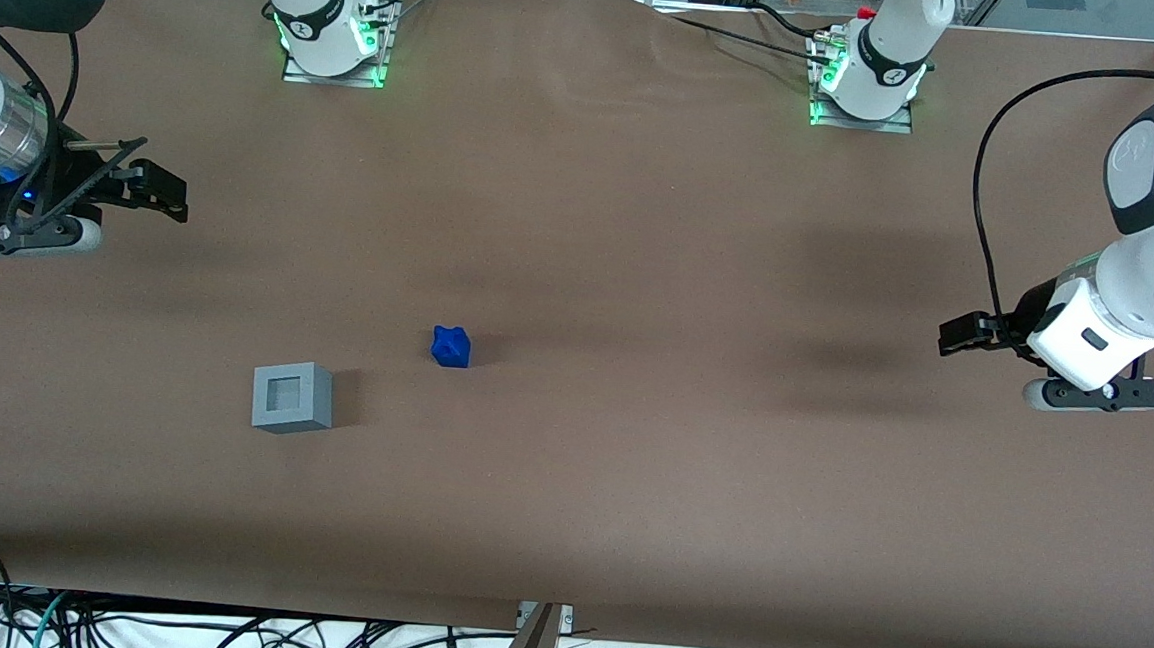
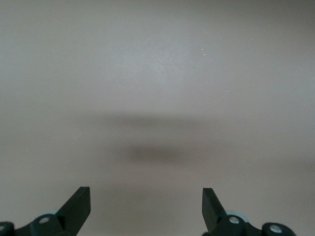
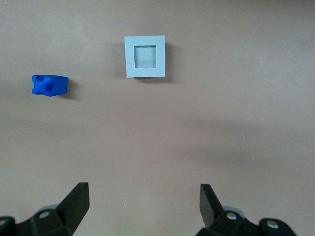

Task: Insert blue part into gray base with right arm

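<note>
Brown paper covers the table [image 1: 644, 218]. On it the blue part [image 1: 451, 346] sits apart from the gray base [image 1: 292, 397], which lies nearer the front camera, recess up and unfilled. At the working arm's end, the right arm's gripper [image 1: 159, 190] hovers, fingers [image 3: 76, 201] spread wide, holding nothing.

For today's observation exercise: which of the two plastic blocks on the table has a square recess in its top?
The gray base, not the smaller blue part; the open gripper hangs away from both.
</note>
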Robot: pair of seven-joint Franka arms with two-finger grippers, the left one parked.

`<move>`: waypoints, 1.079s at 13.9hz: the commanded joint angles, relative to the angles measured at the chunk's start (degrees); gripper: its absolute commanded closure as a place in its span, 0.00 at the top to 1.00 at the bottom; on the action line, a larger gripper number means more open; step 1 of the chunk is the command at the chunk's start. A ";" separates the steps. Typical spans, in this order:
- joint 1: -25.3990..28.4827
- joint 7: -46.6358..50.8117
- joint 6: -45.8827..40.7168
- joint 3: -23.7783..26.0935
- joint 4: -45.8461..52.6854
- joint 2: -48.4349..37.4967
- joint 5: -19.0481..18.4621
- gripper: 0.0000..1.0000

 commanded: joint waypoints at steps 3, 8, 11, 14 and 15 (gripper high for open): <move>-1.00 -0.68 -0.46 0.75 0.57 -0.53 -0.77 0.99; -1.18 -0.60 -0.89 0.75 1.89 -1.14 -0.51 0.99; -1.18 -0.77 -1.25 0.57 1.89 -1.05 -0.86 0.99; -1.26 -0.86 -1.25 0.57 1.89 -0.70 -1.04 0.99; -1.26 -0.86 -1.25 0.57 1.89 -0.79 -0.86 0.99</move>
